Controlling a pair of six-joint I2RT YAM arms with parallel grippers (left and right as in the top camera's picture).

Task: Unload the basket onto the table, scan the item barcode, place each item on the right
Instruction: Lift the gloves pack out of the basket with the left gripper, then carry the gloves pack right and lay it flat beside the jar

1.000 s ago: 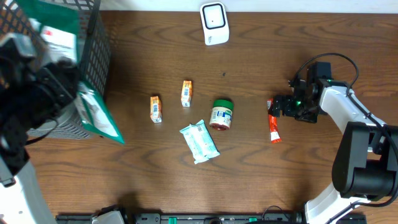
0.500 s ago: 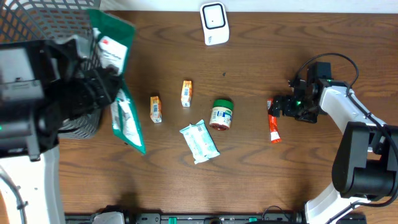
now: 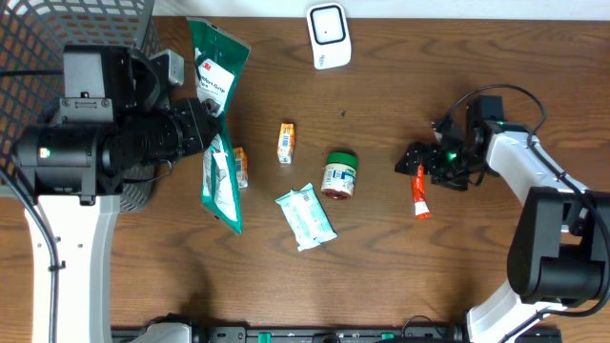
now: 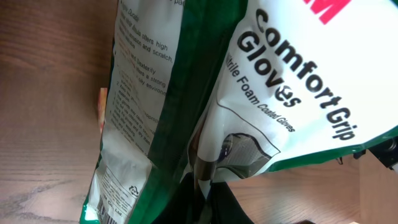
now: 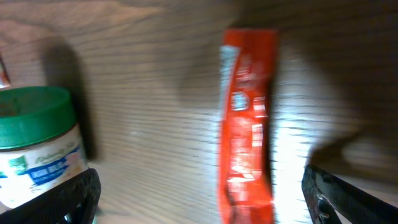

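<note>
My left gripper is shut on a green-and-white glove packet and holds it above the table, right of the basket. In the left wrist view the packet fills the frame, pinched at its lower edge by my left gripper. Printed text and a bit of barcode show on its white side. The white scanner stands at the table's far edge. My right gripper is open, low over the top end of a red packet. In the right wrist view that red packet lies between the wide-spread fingers.
A black mesh basket stands at the far left. Mid-table lie two small orange boxes, a green-lidded jar and a white-teal pouch. The jar shows left of my right gripper.
My left arm has swung right, away from the basket, carrying the glove packet out over the table. My right gripper has shifted slightly left over the red packet.
</note>
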